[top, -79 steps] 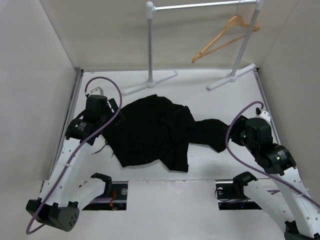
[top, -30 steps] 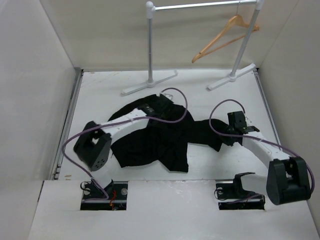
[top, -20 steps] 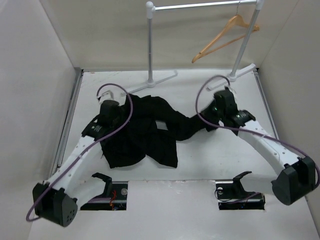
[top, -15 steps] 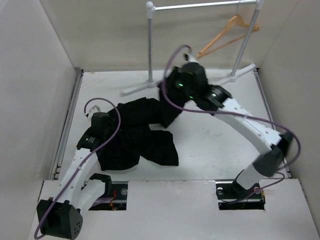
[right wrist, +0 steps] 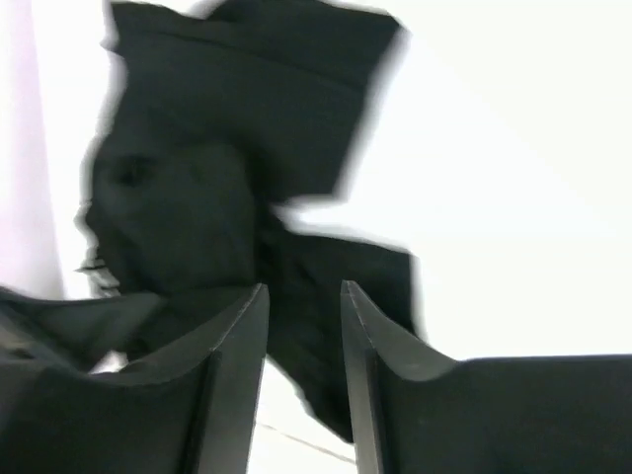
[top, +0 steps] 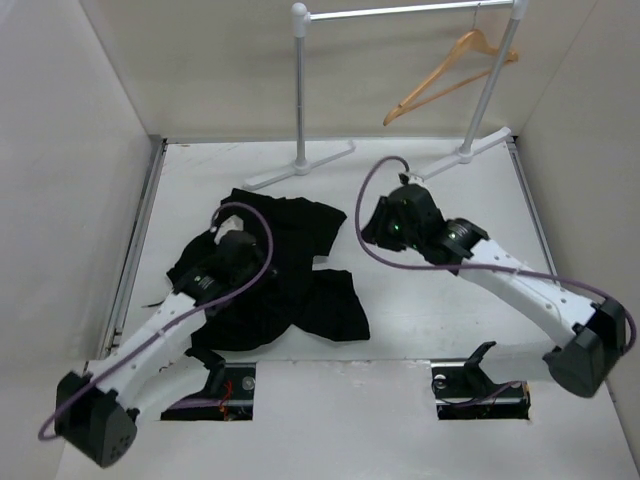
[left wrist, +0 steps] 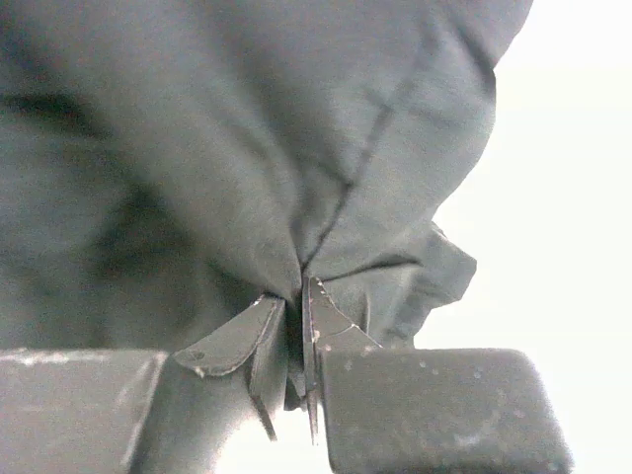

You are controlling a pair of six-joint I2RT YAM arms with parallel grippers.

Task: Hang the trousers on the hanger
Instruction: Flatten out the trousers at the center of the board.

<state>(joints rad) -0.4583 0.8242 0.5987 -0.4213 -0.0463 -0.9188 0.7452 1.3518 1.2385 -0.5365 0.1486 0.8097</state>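
The left end effector (left wrist: 294, 326) is clamped on a pinch of the trousers (top: 300, 225), which lie in a crumpled black heap on the left half of the white worktop (top: 440, 320). Just right of the heap, the right end effector (right wrist: 304, 296) faces it with fingers apart (nothing between them). At the far edge, the hanger (top: 400, 108) hangs tilted from the grey rail stand (top: 300, 90), well apart from the trousers.

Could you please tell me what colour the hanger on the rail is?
Light tan wood; the hanger shows best in the top external view.
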